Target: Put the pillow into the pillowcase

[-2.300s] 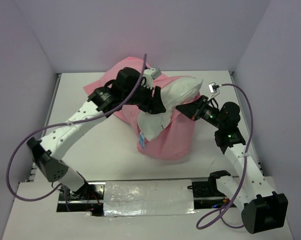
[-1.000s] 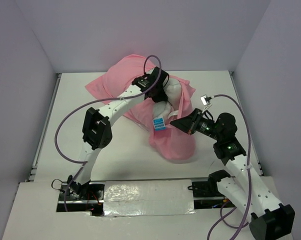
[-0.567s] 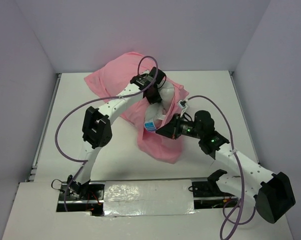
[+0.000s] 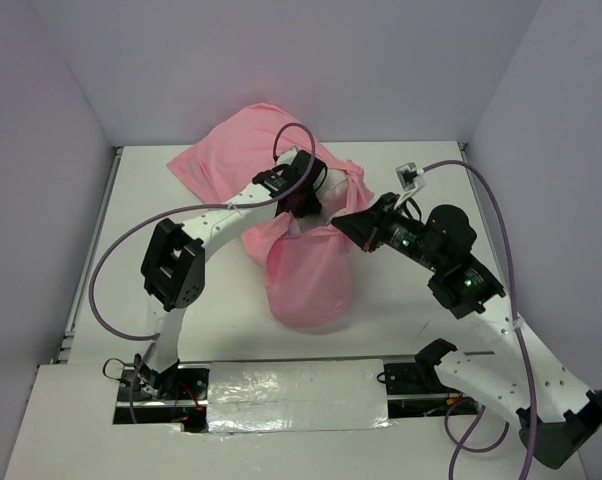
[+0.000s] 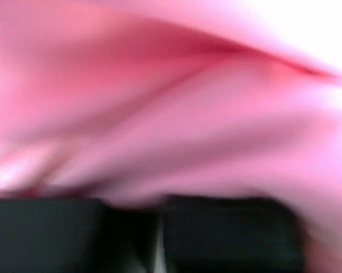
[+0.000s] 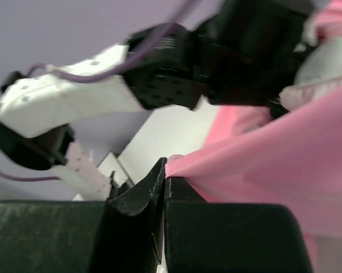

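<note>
A: Position of the pillowcase [image 4: 306,275]?
B: Mid-bench, bunched. One lobe of the pink cloth forms a rounded pouch toward the near side. A second lobe spreads at the far left. The bench [image 4: 131,200] around it is white.

A: And the pillow [image 4: 337,183]?
B: From above only a small white patch shows, at the far side of the pouch, with pink folds round it on the left and right. The rest is covered. The right wrist view catches a white bulge of it at the upper right, above the stretched cloth.

A: Right jaws?
B: Together, pinching an edge of the pillowcase. In the right wrist view the fabric runs taut from the tips out to the right. From above, the right arm [image 4: 451,255] reaches in from the right, and its jaws meet the cloth at the right rim of the pouch, just near of the pillow.

A: Left jaws?
B: Nearly shut. The left arm [image 4: 216,215] arches in from the left, its wrist among the folds just left of the white patch. The left wrist view is blurred and filled with pink cloth pressed close. Only dark finger bases show along the bottom edge, and the tips are hidden.

A: Spacing of the two wrists?
B: Near each other, one on either side of the white patch.
</note>
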`<state>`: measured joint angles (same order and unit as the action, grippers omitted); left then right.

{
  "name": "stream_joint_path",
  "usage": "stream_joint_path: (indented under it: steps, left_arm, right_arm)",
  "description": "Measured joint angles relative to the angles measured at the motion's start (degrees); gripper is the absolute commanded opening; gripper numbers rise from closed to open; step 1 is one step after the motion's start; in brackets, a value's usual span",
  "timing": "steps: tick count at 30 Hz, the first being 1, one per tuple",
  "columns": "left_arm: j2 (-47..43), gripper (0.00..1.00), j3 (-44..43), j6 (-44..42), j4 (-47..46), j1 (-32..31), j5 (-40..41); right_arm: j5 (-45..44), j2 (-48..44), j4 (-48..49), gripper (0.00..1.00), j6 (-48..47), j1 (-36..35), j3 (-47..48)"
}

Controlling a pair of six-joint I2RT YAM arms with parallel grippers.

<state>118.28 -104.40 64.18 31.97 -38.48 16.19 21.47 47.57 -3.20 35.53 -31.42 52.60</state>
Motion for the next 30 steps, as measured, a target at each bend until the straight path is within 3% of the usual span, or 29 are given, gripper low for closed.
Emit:
stream_joint_path:
  steps: [1, 5, 9, 18, 21, 23, 27, 30]
  left_arm:
    - [-0.72, 0.46, 0.04, -1.77, -0.15, -0.24, -0.31]
    - [-5.29, 0.79, 0.04, -8.81, 0.2, -0.52, -3.93]
    - [-10.67, 0.93, 0.15, -14.97, 2.8, -0.5, -6.43]
    - [-17.68, 0.86, 1.01, -25.7, 4.72, -0.63, -12.5]
    - [-19.39, 0.99, -0.61, -28.72, 4.15, -1.36, -13.22]
    - [-21.03, 0.99, -1.81, -30.23, 2.8, -1.79, -13.6]
    - [-20.72, 0.99, -8.28, -32.7, -0.09, -2.62, -15.8]
    - [-15.65, 0.99, -16.94, -34.45, -1.16, -3.63, -19.12]
  right_arm:
    - [-1.6, -1.4, -2.16, 0.0, -1.05, 0.0, -0.22]
    - [-6.62, -6.56, -5.49, 0.0, -3.28, 0.24, -4.57]
    - [-8.87, -9.2, -7.54, 0.0, -3.93, 1.75, -8.09]
    - [-8.39, -9.33, -8.94, 0.0, -5.68, 4.87, -8.09]
    - [-7.74, -9.29, -10.05, 0.0, -6.16, 5.95, -8.09]
    - [-7.37, -9.29, -10.6, 0.0, -6.49, 6.64, -8.09]
    - [-6.99, -9.31, -11.39, 0.0, -6.91, 7.8, -8.09]
    - [-6.19, -9.38, -11.45, 0.0, -6.91, 8.33, -8.09]
